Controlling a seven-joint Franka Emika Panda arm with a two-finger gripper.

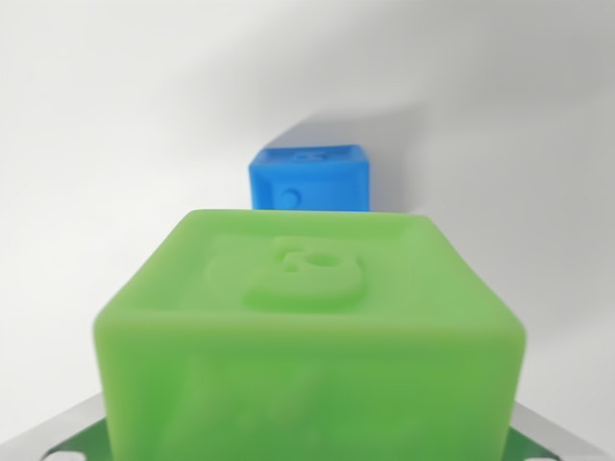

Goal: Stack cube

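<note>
Transport looks like the step in hand: green cube (307,336) fills the wrist view's lower half, apparently carried, though the jaws are partly hidden, so I cannot tell their state. Blue cube (309,179) sits at twelve o'clock on the white table (106,144). Next: advance, centre above it, lower.

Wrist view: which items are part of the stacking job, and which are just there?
Job items:
- green cube, close to the camera, filling the lower frame
- blue cube, behind it, farther off on the white surface

Just there:
- white surface
- green-and-grey claw fingers at the bottom corners, only partly showing

Claw fingertips are only partly visible.
</note>
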